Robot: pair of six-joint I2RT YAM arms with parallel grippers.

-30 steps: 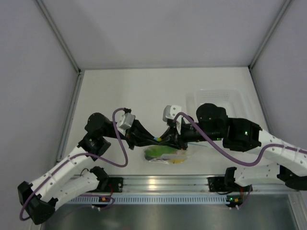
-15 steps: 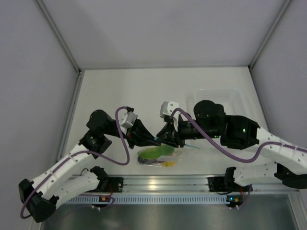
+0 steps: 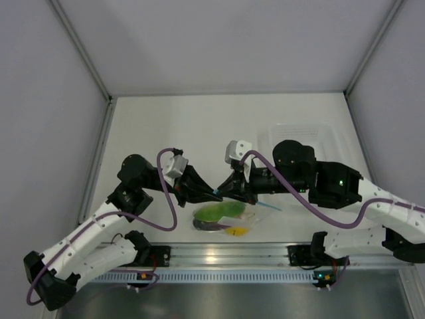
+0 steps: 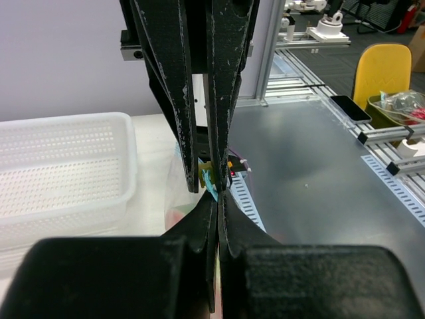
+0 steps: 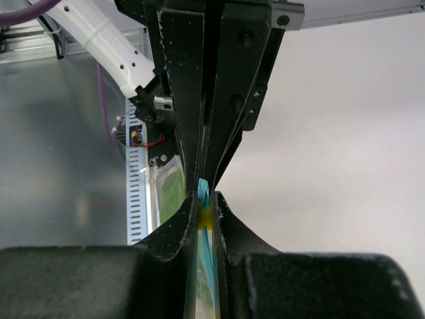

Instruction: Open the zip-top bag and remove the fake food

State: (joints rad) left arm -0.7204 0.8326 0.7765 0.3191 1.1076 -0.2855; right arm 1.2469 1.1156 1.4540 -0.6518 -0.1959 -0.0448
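Note:
The zip-top bag [image 3: 247,214] hangs well above the table, held by its teal zip strip [image 3: 265,205]. Inside it I see a green piece [image 3: 214,211], a yellow piece [image 3: 236,230] and a dark purple piece [image 3: 208,226]. My left gripper [image 3: 214,194] and right gripper [image 3: 227,191] meet tip to tip at the bag's top, both shut on it. In the left wrist view the left gripper [image 4: 217,198] pinches the teal strip [image 4: 208,179]. In the right wrist view the right gripper [image 5: 206,199] clamps the strip [image 5: 203,189] at its yellow slider [image 5: 206,217].
A clear rigid tub [image 3: 302,133] stands at the back right; it shows as a white perforated basket in the left wrist view [image 4: 60,166]. The metal rail [image 3: 226,252] runs along the table's front edge.
The left gripper has stayed pinched on the bag's top, and the right gripper has just closed on it. They have barely moved, and the bag hangs about as before; the strip's loose end now trails to the right.

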